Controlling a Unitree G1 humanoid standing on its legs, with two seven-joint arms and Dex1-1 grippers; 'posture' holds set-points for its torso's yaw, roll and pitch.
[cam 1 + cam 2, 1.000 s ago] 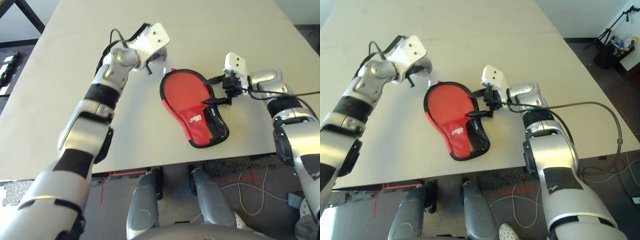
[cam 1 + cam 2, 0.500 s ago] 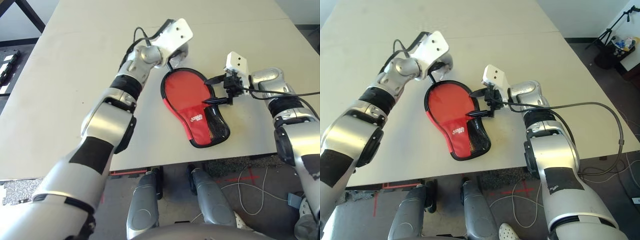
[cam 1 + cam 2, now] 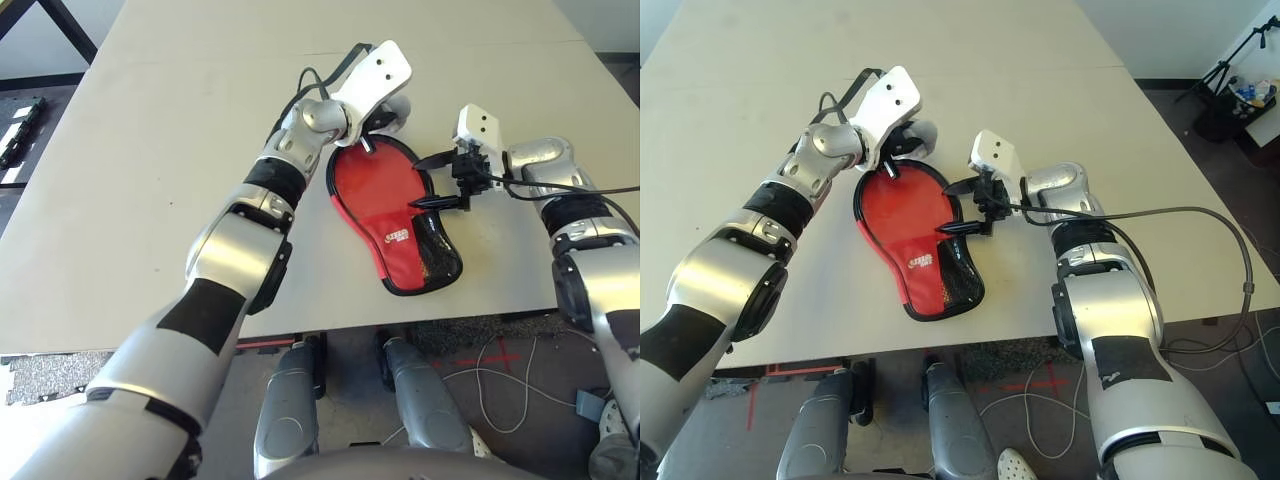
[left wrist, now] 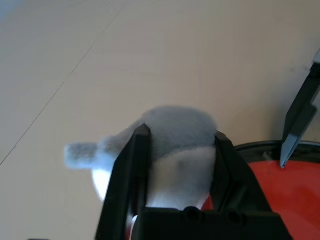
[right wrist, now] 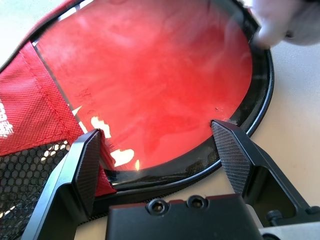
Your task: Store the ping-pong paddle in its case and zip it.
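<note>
Pale beige surface, matte, with a faint seam line running across its far part. Dark floor beyond the far edges; a black stand at the far right corner of the room, black frame legs at far left. Grey floor below the near edge, red tape marks and a pale cable on it.

The case lies flat near the surface's near edge, red side up, unzipped, the ping-pong paddle inside with its red face exposed.

Left end effector at the case's far rim, fingers around a white fuzzy plush ball. Right end effector released, fingers spread wide over the case's right rim.
</note>
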